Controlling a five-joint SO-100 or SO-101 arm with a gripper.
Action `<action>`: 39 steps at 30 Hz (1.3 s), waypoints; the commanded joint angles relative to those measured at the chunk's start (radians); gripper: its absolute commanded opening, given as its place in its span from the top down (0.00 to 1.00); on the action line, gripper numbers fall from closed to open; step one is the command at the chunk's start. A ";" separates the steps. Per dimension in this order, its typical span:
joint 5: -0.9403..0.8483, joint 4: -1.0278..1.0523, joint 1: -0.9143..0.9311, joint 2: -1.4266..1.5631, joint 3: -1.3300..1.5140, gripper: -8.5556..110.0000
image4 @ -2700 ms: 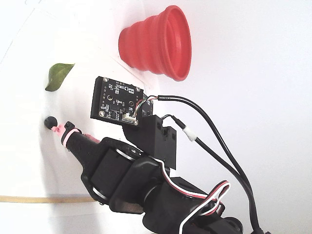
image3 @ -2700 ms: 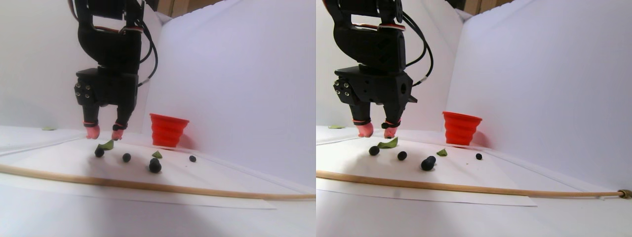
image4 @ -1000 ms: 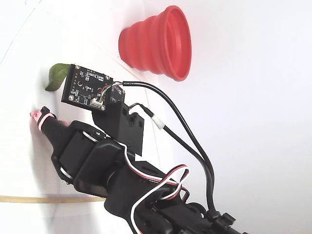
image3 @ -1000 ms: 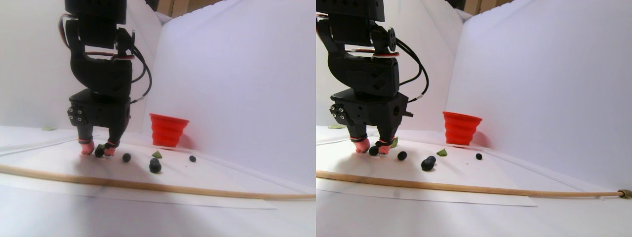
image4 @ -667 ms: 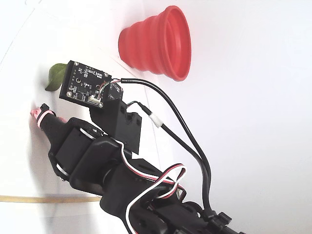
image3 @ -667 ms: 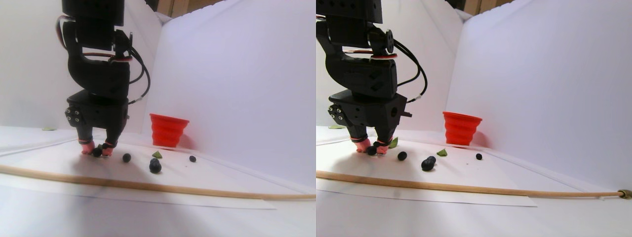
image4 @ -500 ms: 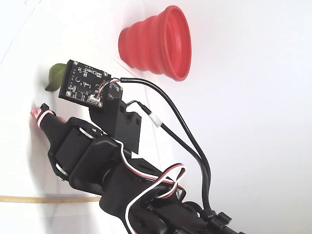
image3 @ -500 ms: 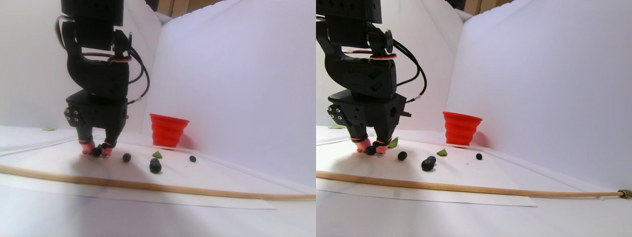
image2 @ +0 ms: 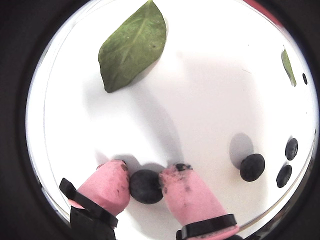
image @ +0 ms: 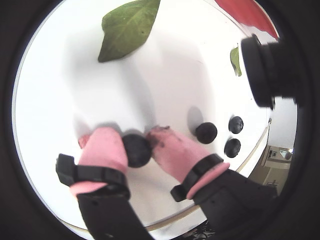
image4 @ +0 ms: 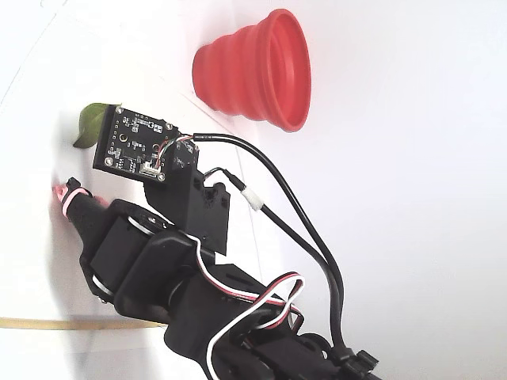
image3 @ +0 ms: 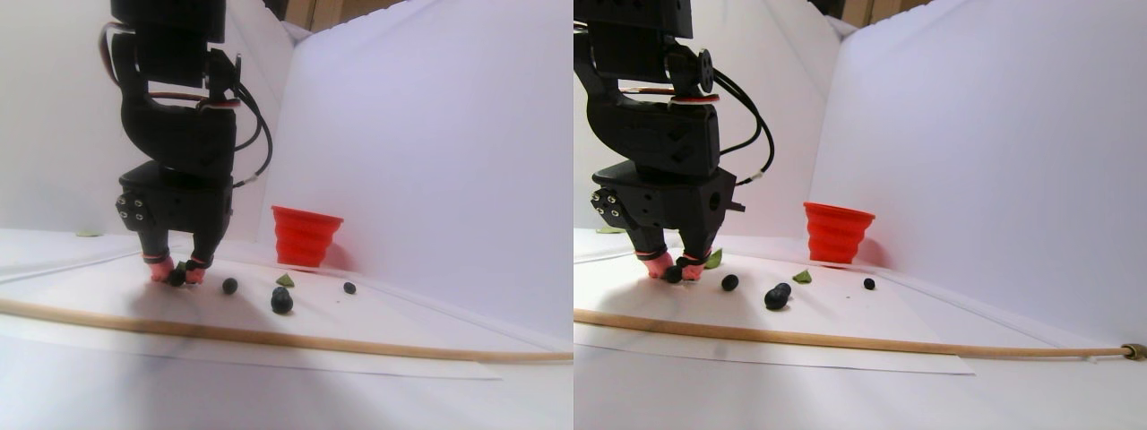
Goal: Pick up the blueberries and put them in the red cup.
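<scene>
Here, the pink-padded black hand pinches one small dark round blueberry on the white bench; a gentle squeeze and straight lift should avoid crushing it.

White tabletop w/ a white paper sheet on it; a thin wooden stick lies along the sheet's front edge. On the sheet: the red cup upright toward the back edge by the white backdrop, loose blueberries spread mid-sheet btwn stick and cup, one more resting on the paper at the left, pinched btwn pink fingertips. A big green leaf lies flat apart from the berries, and a small leaf lies just in front of the cup.
</scene>
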 commanded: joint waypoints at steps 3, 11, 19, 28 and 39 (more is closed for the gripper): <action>-0.035 0.000 0.055 0.155 0.018 0.83; -0.086 0.009 0.097 0.230 0.049 0.84; -0.124 0.020 0.141 0.295 0.064 0.83; -0.164 0.020 0.192 0.337 0.058 0.83; -0.201 0.020 0.255 0.367 0.025 0.83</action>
